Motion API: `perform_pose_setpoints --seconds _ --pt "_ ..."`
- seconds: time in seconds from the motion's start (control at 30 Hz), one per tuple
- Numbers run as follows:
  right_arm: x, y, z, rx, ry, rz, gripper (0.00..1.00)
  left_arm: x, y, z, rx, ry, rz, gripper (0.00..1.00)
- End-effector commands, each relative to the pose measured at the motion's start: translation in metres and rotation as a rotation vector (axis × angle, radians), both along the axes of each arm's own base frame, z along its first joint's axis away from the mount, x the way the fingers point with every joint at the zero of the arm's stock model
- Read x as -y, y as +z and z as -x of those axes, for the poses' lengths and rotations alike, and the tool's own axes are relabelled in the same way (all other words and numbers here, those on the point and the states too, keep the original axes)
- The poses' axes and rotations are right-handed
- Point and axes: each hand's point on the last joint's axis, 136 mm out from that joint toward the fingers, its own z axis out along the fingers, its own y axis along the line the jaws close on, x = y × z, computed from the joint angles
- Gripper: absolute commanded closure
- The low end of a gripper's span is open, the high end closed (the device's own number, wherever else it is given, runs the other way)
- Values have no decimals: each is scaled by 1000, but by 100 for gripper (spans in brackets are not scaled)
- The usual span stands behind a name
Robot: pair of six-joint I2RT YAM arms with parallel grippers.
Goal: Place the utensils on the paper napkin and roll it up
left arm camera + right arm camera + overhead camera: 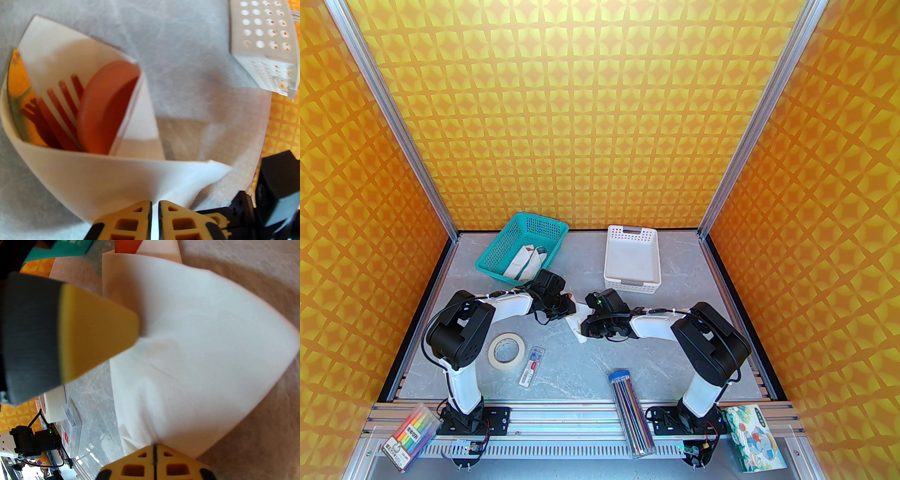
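The left gripper (154, 207) has its yellow fingers pressed almost together, with only a thin slit between them. They pinch the lower fold of the thin white paper napkin (93, 178). The right gripper (154, 448) has its fingers pressed tight and nips another edge of the same sheet right at their tips. One left finger (98, 333) touches the paper just ahead of them.

The napkin is wrapped into a loose cone between the two grippers, over the grey table (581, 365). Its long axis runs away from the left fingertips, and its open mouth is at the far end. Inside, the reddish-brown round-bowled plastic spoon (105, 107), the slim orange fork (63, 103) and a darker toothed knife tip (32, 112) lie side by side. Their heads point away from the left fingers, and their handles are hidden in the wrap nearer those fingers.

Beyond the right fingers stands a teal slotted plastic basket (506, 234) holding white rolled bundles (525, 262). Beyond the left fingers stands a white perforated plastic basket (632, 283).
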Motion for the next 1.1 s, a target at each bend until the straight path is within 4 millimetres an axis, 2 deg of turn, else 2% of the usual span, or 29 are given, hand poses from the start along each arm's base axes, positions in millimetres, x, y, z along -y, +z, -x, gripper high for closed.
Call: perform_pose_setpoints --seconds 0.0,0.17,0.27,0.33,0.43,0.5,0.8,1.07 --pt "16 -29 26 -123 2 77 88 3 -6 2 -17 -6 8 87" --pt "11 16 4 -35 -19 2 76 0 -15 8 -39 -2 -3 87" --pt "25 43 -12 27 -46 1 65 -1 -16 9 -42 -3 -5 88" --pt "40 52 -18 54 -69 26 58 -1 -17 9 -42 -2 -7 88" --pt "57 48 -23 50 -102 25 51 -1 -16 8 -39 -1 -4 88" --pt "59 42 -25 33 -107 8 48 -1 -15 8 -37 0 -4 88" --pt "34 30 -36 -41 -121 -125 44 0 -12 7 -34 -1 -1 88" --pt "22 17 -32 -101 -124 -152 46 0 -12 6 -36 -1 -2 88"
